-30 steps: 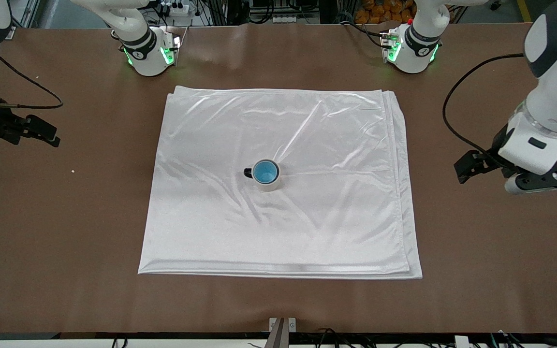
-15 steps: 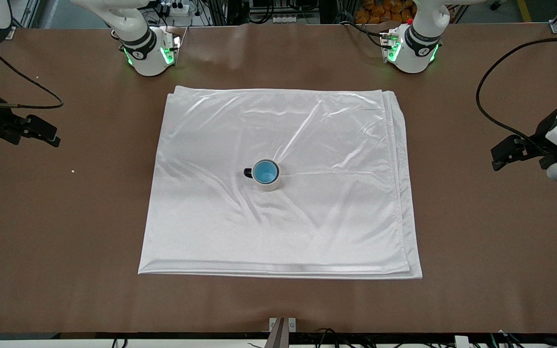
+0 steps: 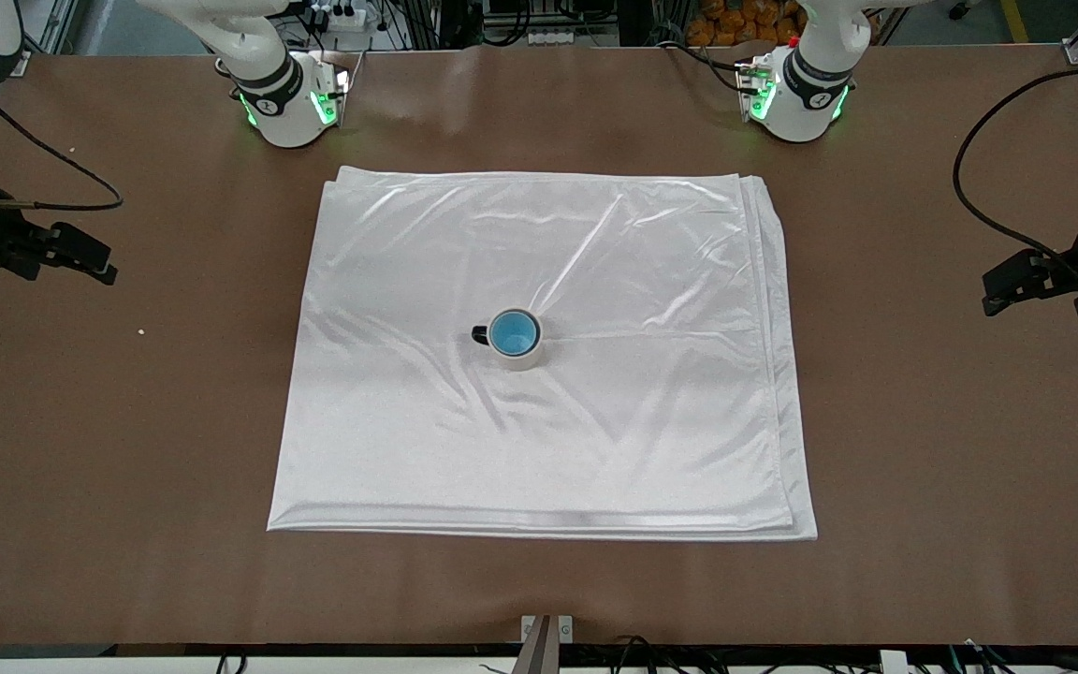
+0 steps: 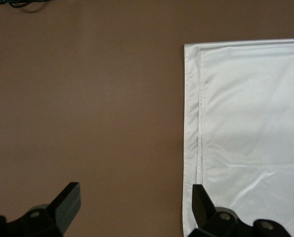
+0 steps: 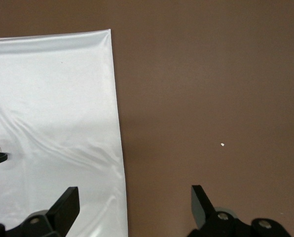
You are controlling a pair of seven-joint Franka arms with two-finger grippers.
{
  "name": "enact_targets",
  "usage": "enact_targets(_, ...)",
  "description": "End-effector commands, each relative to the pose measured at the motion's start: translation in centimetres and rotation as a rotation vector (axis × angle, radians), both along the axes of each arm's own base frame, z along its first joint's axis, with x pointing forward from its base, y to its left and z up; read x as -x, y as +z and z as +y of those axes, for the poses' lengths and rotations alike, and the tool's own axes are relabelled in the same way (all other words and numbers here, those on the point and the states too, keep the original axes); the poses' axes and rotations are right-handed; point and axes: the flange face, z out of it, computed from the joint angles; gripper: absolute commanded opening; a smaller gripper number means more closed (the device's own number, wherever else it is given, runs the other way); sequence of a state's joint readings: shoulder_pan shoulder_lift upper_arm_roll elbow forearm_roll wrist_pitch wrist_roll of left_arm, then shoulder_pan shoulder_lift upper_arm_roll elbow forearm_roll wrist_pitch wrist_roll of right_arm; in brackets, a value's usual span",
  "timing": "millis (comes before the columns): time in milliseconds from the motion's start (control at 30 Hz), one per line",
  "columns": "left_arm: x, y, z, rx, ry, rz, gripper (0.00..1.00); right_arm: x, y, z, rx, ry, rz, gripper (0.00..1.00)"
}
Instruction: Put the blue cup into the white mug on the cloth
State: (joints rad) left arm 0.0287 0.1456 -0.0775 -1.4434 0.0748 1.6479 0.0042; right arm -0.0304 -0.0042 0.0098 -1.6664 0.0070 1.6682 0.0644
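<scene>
Tapered blue cup [image 3: 514,332] inside cylindrical, seemingly ceramic white mug [image 3: 522,355], on glossy wrinkled cloth [image 3: 539,421]

One cloth [image 3: 539,374] is counted on the one counter [image 3: 923,449]. One white mug [image 3: 522,355] is seen on it, with one blue cup [image 3: 514,333] nested inside. Two arms are counted, each with one gripper: the left gripper [image 4: 134,205] and the right gripper [image 5: 134,205], both with jaws spread apart.

Robotics lab: two arm bases [image 3: 291,103] bolted at 12 o'clock on brown table [image 3: 80,421]; cables, power strip [image 3: 342,14], aluminium framing past its edge.
</scene>
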Motion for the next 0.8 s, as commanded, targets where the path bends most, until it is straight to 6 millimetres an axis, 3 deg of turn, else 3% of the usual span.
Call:
enact_targets(0,1.1,0.5,0.4,0.037,-0.015,0.002,1.00,0.3,0.7,0.0,-0.007,-0.014,-0.009,1.00)
enact_targets(767,1.8,1.6,-1.3,0.073,-0.035,0.001,1.00,0.5,1.2,-0.3,0.004,-0.017,-0.017,1.00)
